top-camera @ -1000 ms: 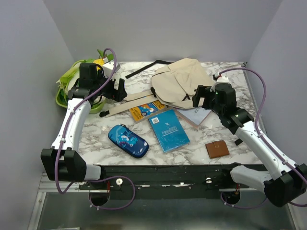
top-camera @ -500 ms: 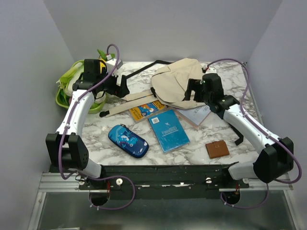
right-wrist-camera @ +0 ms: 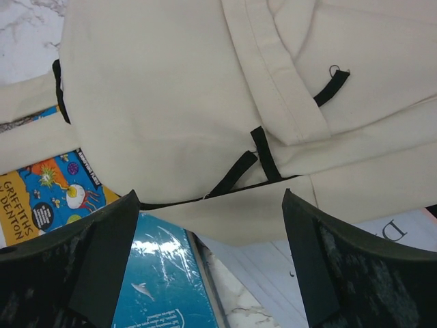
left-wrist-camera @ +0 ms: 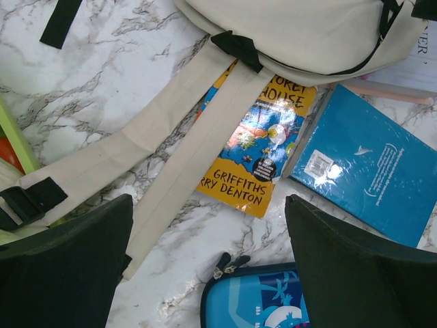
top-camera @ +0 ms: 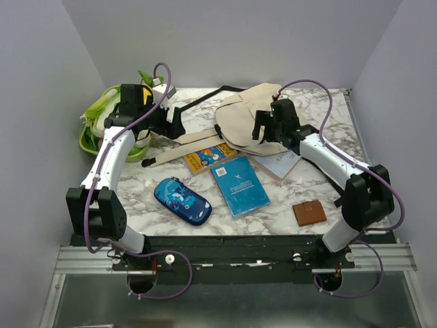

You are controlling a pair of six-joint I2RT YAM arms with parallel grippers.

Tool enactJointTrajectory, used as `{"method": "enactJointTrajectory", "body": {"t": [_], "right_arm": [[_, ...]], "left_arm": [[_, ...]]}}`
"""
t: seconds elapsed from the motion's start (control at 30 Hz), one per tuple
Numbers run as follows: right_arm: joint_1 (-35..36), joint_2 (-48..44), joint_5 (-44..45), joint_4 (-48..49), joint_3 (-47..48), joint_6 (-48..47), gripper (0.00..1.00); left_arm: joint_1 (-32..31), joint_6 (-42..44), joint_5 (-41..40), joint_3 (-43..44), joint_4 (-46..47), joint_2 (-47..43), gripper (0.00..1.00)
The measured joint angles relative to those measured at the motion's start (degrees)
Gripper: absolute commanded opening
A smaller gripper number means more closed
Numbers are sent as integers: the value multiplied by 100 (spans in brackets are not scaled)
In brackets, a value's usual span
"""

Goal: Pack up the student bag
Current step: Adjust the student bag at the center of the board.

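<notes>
Lime-green and filled with vegetables, what looks like a basket is sitting at the far left edge of the desk (top-camera: 136, 181). Just beside it the left hand (top-camera: 172, 125) is hovering with its fingers spread wide and nothing between them, looking down on two long beige straps (left-wrist-camera: 171, 137). These are trailing across the marble and lying over a yellow paperback (left-wrist-camera: 263, 147). Nearer the front, a dark-blue pencil case (top-camera: 181, 201) and a blue book (top-camera: 239, 184) are lying flat. The student bag (top-camera: 249, 113) is slumping at the back centre of the desk, partly resting on the paperback and on a white sheet (top-camera: 281, 164). It is looking soft, light and shapeless, so it is likely going to sag and fold wherever it is lifted, and its smooth panels are offering little to pinch. The right hand (top-camera: 261, 130) is hanging just above its front panel, fingers wide apart and gripping nothing. The black pull tabs (right-wrist-camera: 249, 160) and the seamed flap edge beside them are looking like the firmest places to take hold, though pulling there is probably going to drag the straps across the paperback. At far right a brown wallet (top-camera: 309, 213) is lying well apart.
</notes>
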Motion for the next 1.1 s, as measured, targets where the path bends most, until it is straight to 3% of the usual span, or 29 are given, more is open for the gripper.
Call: {"method": "enactJointTrajectory", "body": {"t": [0.43, 1.1], "right_arm": [[1165, 688, 9, 382, 164, -1143, 95], [1311, 2144, 686, 129, 1480, -2004, 88]], "left_arm": [[2, 61, 79, 35, -107, 240, 99], [120, 216, 225, 286, -516, 476, 99]]}}
